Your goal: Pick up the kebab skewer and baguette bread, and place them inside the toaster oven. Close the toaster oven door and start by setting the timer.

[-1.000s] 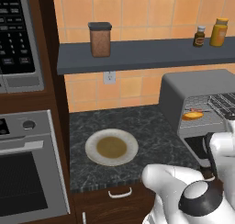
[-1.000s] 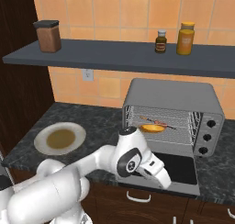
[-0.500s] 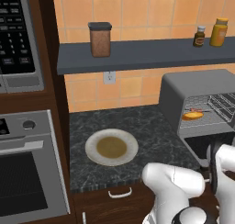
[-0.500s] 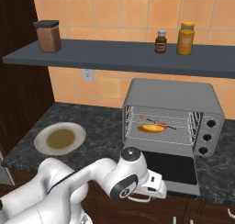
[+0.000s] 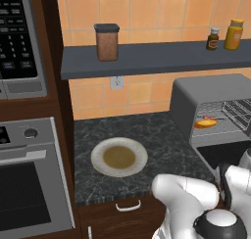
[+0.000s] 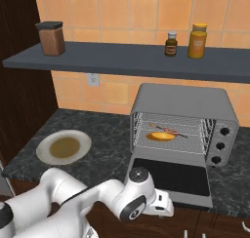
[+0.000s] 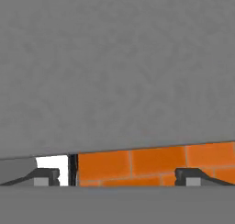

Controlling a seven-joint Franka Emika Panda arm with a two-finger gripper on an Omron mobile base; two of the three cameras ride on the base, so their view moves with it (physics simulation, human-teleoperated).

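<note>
Toaster oven [image 6: 183, 103] grey w/ dark-glass door [image 6: 171, 176]; baguette bread [image 6: 161, 136] golden-orange, kebab skewer [image 6: 168, 129] reddish-brown. Surface [image 5: 162, 150] black speckled marble. Plate [image 5: 119, 157] cream w/ brown centre. Wall tiles [image 6: 127, 12] orange. Shelf [image 5: 147, 59] slate grey; canister [image 5: 107, 42] brown, jar [image 6: 197, 41] amber.

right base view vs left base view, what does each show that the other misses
Right base view alone: the toaster oven's three knobs and the whole of the lowered toaster oven door. Left base view alone: the microwave and the built-in oven. Both: the baguette bread and kebab skewer on the rack, the plate, the shelf with its canister and two bottles.
</note>
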